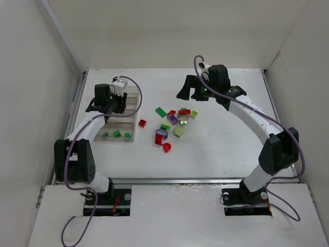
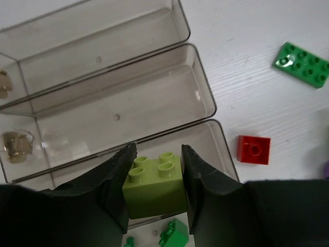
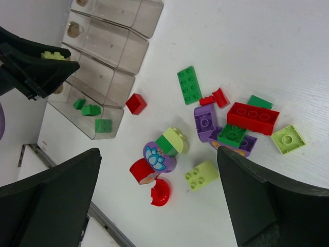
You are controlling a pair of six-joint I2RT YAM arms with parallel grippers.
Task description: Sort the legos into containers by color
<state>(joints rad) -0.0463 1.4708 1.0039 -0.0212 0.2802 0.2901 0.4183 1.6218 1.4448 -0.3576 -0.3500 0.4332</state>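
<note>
My left gripper is shut on a yellow-green lego, held studs up. It hangs over a row of the clear containers, next to the row holding dark green legos. From above, that gripper sits over the box at the table's left. A red brick and a green plate lie on the table just right of the box. My right gripper is open, high above the loose pile of red, green, purple and yellow-green legos; in the top view it hovers behind the pile.
White enclosure walls ring the table on the left, back and right. A purple lotus piece, red curved pieces and a yellow-green brick lie nearest the front edge. The two far rows of the box hold no legos.
</note>
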